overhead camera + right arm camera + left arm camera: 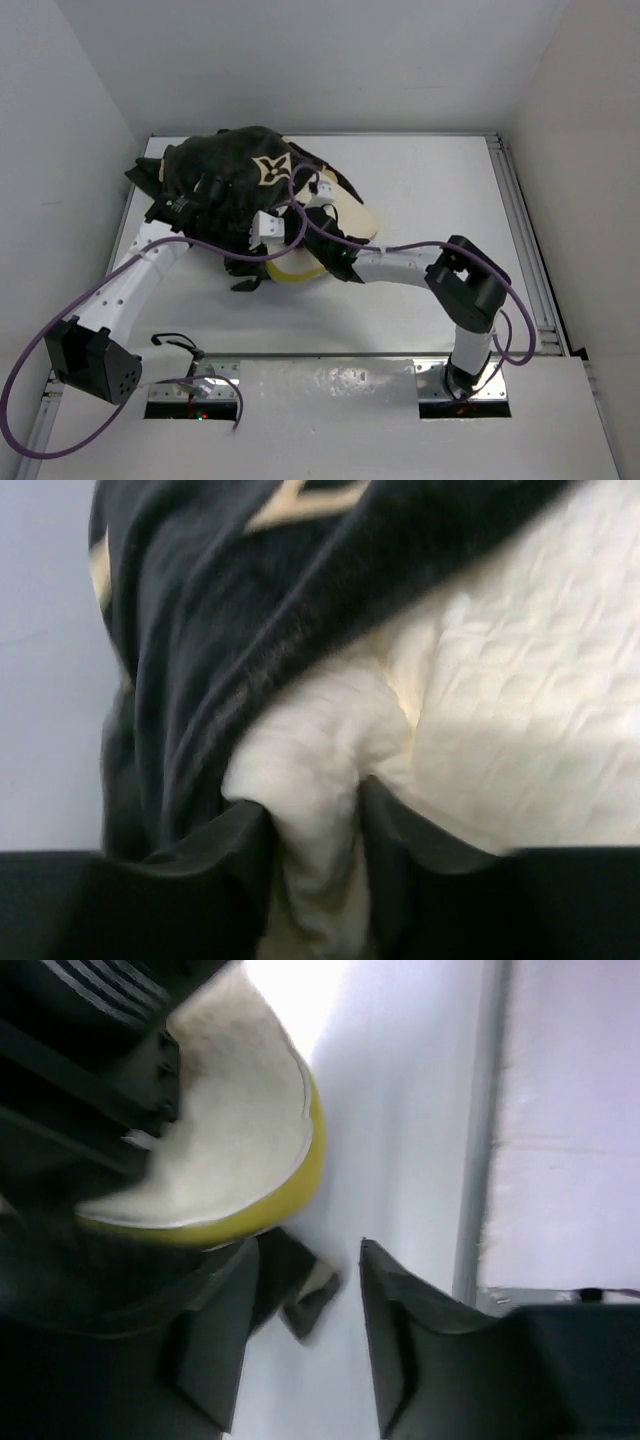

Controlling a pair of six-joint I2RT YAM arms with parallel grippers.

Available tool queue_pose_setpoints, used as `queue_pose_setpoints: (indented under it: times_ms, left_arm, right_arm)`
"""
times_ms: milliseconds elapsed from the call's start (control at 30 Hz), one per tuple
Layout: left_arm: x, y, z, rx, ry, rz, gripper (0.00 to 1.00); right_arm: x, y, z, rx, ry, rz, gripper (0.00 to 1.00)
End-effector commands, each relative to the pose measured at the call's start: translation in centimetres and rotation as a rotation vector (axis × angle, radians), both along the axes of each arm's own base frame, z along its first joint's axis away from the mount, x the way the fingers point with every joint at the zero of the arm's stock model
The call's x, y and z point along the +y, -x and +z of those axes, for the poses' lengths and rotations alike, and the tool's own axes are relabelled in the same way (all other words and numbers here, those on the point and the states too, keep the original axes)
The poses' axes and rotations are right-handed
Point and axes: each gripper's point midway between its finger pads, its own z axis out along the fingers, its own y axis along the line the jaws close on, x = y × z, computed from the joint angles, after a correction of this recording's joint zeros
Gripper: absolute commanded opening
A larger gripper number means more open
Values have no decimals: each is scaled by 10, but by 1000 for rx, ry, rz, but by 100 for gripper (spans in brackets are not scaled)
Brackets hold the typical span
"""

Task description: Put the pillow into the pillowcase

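The right tool [313,820] is closed on a pinched fold of the pillow [520,710], with cream dimpled fabric bunched between its fingers. The black pillowcase [200,610] drapes over the pillow just ahead and to the left of that grip (a tan motif shows on it). The left tool [303,1255] stands partly open and holds nothing. A loose dark flap of pillowcase lies between its fingers, nearer one of them, and the pillow's yellow-edged corner sits just beyond its tips on the white table [400,1110].
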Motion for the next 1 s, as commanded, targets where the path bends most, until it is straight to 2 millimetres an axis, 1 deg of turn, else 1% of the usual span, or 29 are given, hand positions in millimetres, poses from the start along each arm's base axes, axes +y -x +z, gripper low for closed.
queue_pose_setpoints:
  times_ms: [0,33,67,100,133,167,200,233,267,300,333,367,400,433,467,500,533,567,600,633,667,700,733,767,800,867,900,933,967]
  left_arm:
    - [-16,33,25,73,179,-63,45]
    - [-14,34,25,79,172,-53,56]
    - [-12,33,26,73,171,-55,59]
    - [-10,31,32,64,174,-50,62]
    - [-10,28,36,57,175,-47,66]
    - [-10,24,41,50,181,-45,66]
    - [-13,12,51,21,195,-38,66]
    - [-15,4,58,41,212,18,67]
    - [-21,-30,69,-35,246,70,68]
    - [-25,-46,72,-37,256,141,64]
    - [-20,-72,61,6,212,321,52]
    - [-28,-86,56,-23,186,370,36]
    - [-20,-126,56,-138,133,536,5]
    - [-19,-144,53,-187,96,597,0]
    - [-36,-165,44,-224,71,607,0]
    - [-30,-184,38,-287,9,664,9]
    - [-35,-202,15,-289,-47,688,22]
    - [-47,-222,29,-356,-16,704,35]
    - [-38,-242,4,-376,-112,781,53]
    - [-44,-261,17,-421,-98,818,58]
    - [-39,-274,20,-458,-120,875,62]
    - [-37,-284,15,-458,-127,914,63]
    - [-37,-298,6,-459,-147,947,63]
    - [-32,-302,1,-450,-168,965,63]
    - [-29,-304,-5,-438,-179,987,64]
    - [-20,-308,-18,-427,-186,1008,65]
    - [-17,-309,-21,-441,-194,1005,66]
    - [-18,-312,-29,-468,-191,1006,66]
    - [-18,-314,-33,-490,-206,1008,67]
  right_arm:
    - [6,20,5,-69,-73,109,42]
    - [1,33,-4,-69,-74,152,60]
    - [0,42,9,-87,-91,187,76]
    - [-3,50,9,-98,-70,232,81]
    - [-12,59,-3,-79,-20,245,93]
    - [-19,62,-3,-81,8,248,94]
    - [-29,63,13,-118,32,240,94]
    - [-41,68,0,-80,97,235,93]
    - [-56,65,19,-111,108,206,80]
    - [-73,66,9,-74,157,179,58]
    - [-90,61,9,-54,166,123,1]
    - [-108,58,22,-60,162,71,0]
    - [-132,53,12,-25,209,11,0]
    - [-147,50,12,-16,218,-27,0]
    - [-165,51,13,0,216,-67,11]
    - [-180,48,10,15,220,-115,35]
    - [-200,39,10,32,205,-180,55]
    - [-213,38,3,54,213,-202,77]
    - [-227,32,4,63,199,-226,84]
    - [-233,29,1,73,201,-227,90]
    - [-236,26,0,82,201,-223,95]
    - [-245,19,-6,102,210,-231,95]
    - [-240,18,-9,114,213,-170,96]
    - [-236,11,-3,109,211,-136,96]
    - [-240,4,-6,124,218,-117,96]
    - [-231,-6,-20,192,242,-21,99]
    - [-234,-13,-26,213,235,-9,99]
    - [-228,-16,-42,264,219,42,99]
    - [-226,-17,-52,297,209,55,99]
